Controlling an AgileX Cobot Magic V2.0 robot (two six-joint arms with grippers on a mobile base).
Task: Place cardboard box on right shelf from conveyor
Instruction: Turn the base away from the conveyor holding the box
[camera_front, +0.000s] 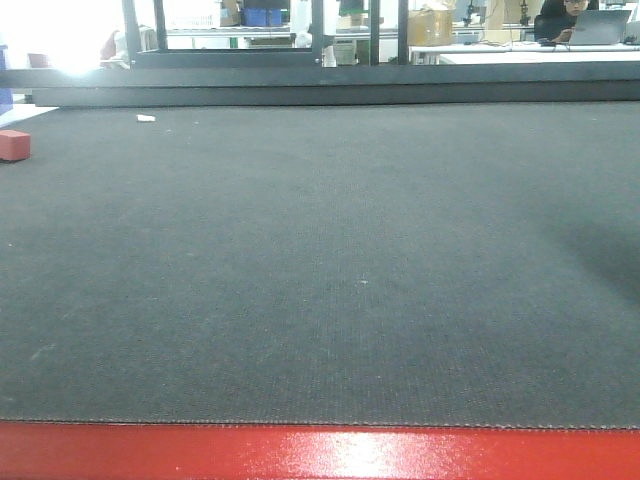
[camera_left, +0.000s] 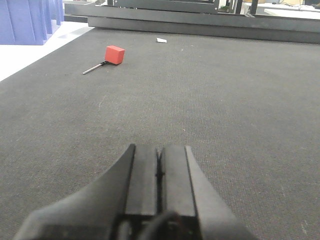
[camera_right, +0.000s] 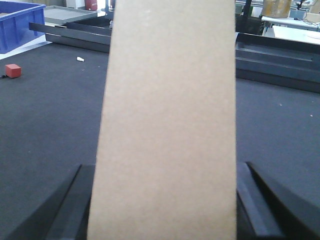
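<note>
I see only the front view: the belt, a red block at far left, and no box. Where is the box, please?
Observer: In the right wrist view, the right gripper is shut on the box.
Operator: And the left gripper?
Observer: The left gripper is shut, holding nothing, above the belt.
Operator: Is anything beside the red block?
Observer: A thin metal rod sticks out from the block.
</note>
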